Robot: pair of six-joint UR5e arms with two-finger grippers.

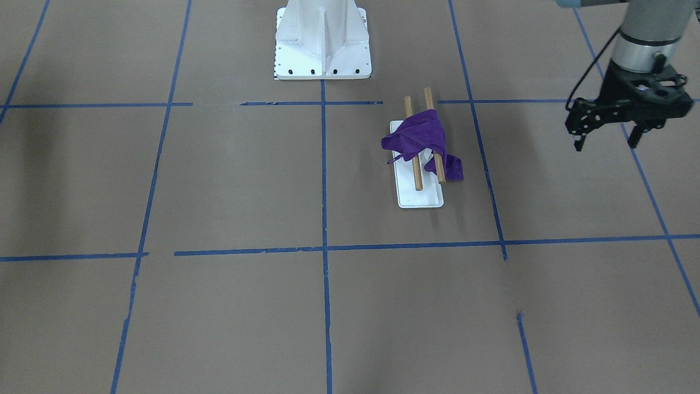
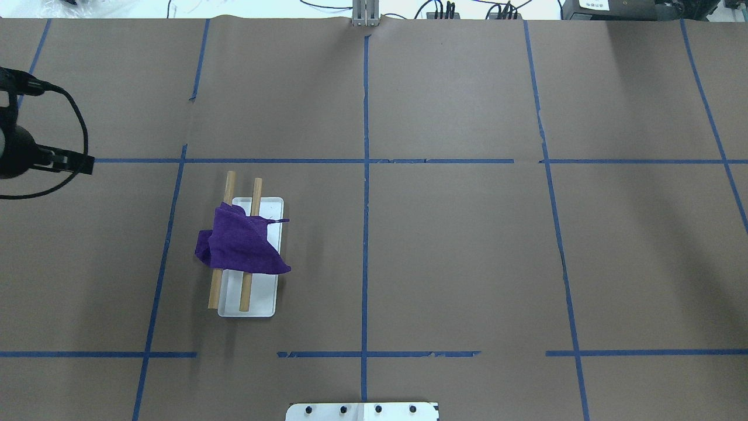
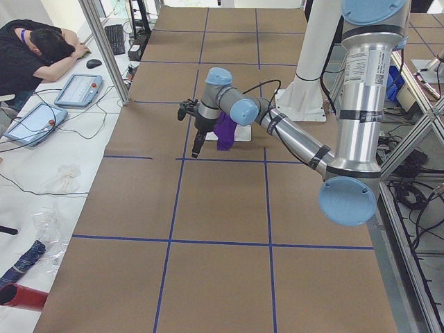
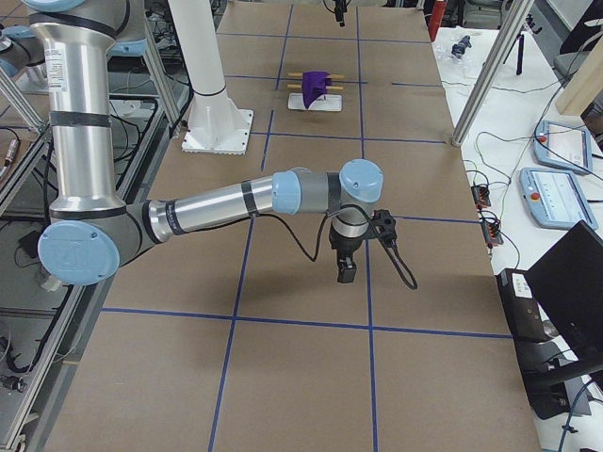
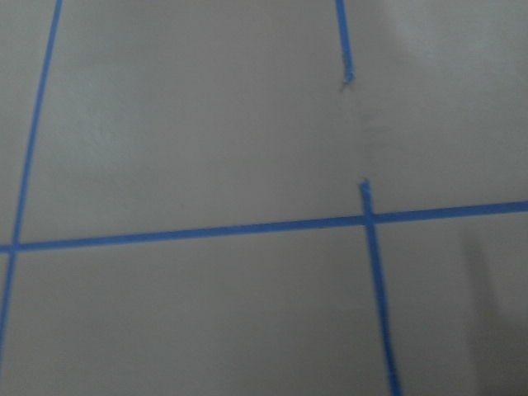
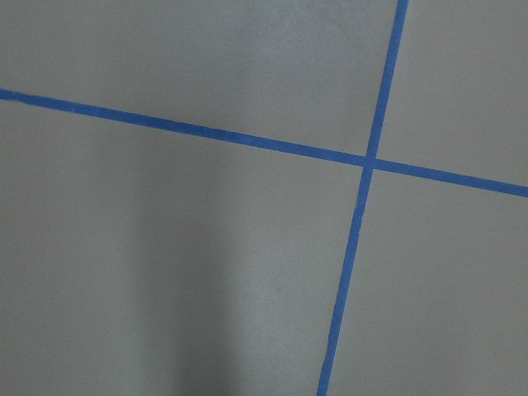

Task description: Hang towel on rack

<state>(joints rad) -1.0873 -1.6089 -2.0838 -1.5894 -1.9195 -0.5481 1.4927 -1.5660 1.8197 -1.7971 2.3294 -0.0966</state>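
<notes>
I see a purple towel [image 1: 418,135] and a rack [image 1: 420,198] — white base, light-brown dowels [image 1: 417,175]. The table [image 1: 235,180] is brown, gridded with blue tape [image 1: 324,180]; my left gripper [image 1: 606,143] is black.

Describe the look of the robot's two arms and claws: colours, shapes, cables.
The left arm and right arm are silver-grey tubes with light blue round joint caps and black bands. The left claw is black, an openwork frame with two thin fingers; the right claw is black too. A black cable loops beside each wrist.
</notes>
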